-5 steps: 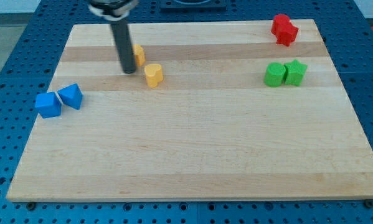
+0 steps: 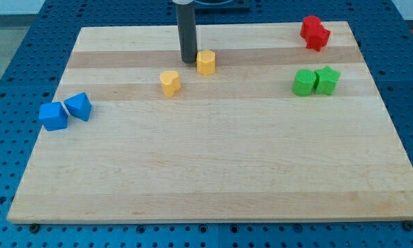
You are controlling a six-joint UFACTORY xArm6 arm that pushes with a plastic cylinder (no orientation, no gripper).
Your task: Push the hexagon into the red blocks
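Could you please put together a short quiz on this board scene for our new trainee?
1. True or false: my tip sits just to the view's left of the yellow hexagon.
2. Which blocks lie nearest the view's top right corner? A) the blue pair B) the red blocks C) the green pair
3. Fill in: the other yellow block lies toward the view's lower ____ of the hexagon.

Key: 1 true; 2 B; 3 left.

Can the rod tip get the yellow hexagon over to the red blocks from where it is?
Probably yes: my tip sits against the yellow hexagon's left side, and bare board lies between it and the red blocks.
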